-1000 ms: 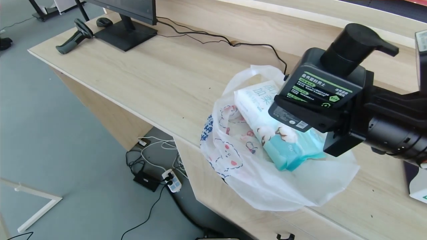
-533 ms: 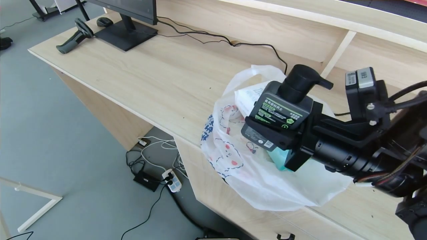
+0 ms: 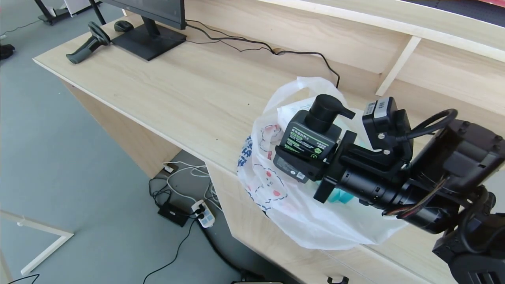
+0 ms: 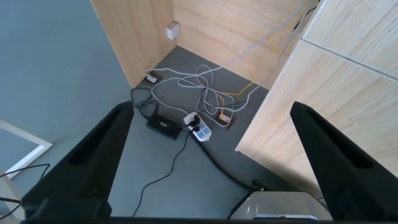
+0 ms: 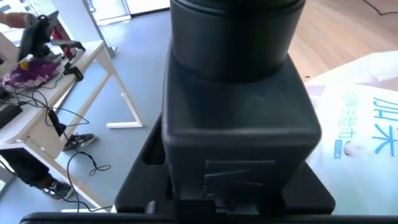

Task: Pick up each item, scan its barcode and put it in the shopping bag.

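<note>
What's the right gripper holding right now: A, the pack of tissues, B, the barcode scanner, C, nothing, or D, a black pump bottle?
D: the right gripper is closed on the black pump bottle above the shopping bag, and the scanner lies far off by the monitor.

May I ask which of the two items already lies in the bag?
The teal tissue pack lies in the shopping bag; the black pump bottle is held in the right gripper.
</note>
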{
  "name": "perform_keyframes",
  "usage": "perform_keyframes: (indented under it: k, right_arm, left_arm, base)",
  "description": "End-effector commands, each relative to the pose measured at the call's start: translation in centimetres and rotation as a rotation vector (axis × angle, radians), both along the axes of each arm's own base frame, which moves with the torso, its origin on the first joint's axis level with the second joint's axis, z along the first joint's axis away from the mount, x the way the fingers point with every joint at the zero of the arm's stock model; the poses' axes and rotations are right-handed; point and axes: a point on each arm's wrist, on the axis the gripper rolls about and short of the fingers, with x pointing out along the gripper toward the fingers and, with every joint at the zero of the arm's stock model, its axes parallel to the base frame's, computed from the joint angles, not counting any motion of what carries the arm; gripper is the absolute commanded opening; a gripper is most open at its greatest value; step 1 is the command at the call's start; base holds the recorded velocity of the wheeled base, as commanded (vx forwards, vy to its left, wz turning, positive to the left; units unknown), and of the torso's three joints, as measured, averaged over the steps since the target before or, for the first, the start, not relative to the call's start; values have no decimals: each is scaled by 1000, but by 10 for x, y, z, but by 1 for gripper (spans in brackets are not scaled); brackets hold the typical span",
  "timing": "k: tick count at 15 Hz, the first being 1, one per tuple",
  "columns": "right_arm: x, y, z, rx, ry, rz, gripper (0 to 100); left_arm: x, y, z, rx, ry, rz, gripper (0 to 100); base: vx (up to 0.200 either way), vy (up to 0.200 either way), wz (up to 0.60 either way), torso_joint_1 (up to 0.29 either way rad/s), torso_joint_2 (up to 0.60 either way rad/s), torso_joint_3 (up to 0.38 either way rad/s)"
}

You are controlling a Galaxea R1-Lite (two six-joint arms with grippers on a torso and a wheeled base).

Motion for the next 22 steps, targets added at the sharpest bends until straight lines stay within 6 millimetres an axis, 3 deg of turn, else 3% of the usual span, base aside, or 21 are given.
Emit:
perform_keyframes:
  k: [1,9,10,17,22]
  right_arm:
    - [6,-3,-9,-22,24,-21,0]
    - [16,0,-28,-55,70,-72,0]
    - [15,0,-30,-59,76,-72,100]
    - [17,1,-33,-34,102,-66,100]
    - [-2,-13,-3,34,35,-64,100]
  left_arm:
    - [0,0,0,2,1,0,100]
    - [0,0,0,0,1,-1,100]
    - [0,0,0,0,-1,-1,100]
    - [0,0,0,0,1,-1,100]
    - [0,0,0,-2,1,-1,100]
  base:
    - [0,0,0,0,0,0]
    - [0,0,0,0,0,0]
    - [0,0,0,0,0,0]
    - [0,0,0,0,0,0]
    - [0,0,0,0,0,0]
